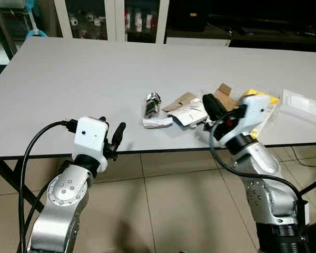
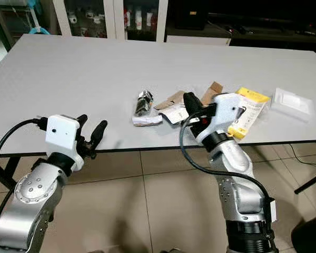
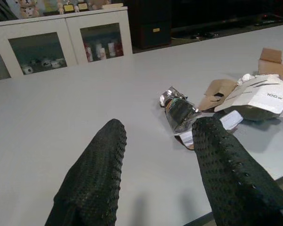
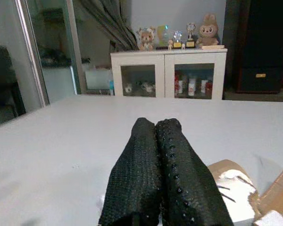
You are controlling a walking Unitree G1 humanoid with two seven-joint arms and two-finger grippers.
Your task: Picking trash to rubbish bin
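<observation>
Now: right tool fingers pressed together, over white paper wrapper on counter | left tool fingers apart at near counter edge | crushed foil wrapper, brown cardboard scraps, yellow and white product box, mid-counter.

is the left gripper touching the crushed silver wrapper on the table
Apart. In the left wrist view the left gripper has its fingers spread, and bare table lies between them and the silver wrapper beyond.
</observation>
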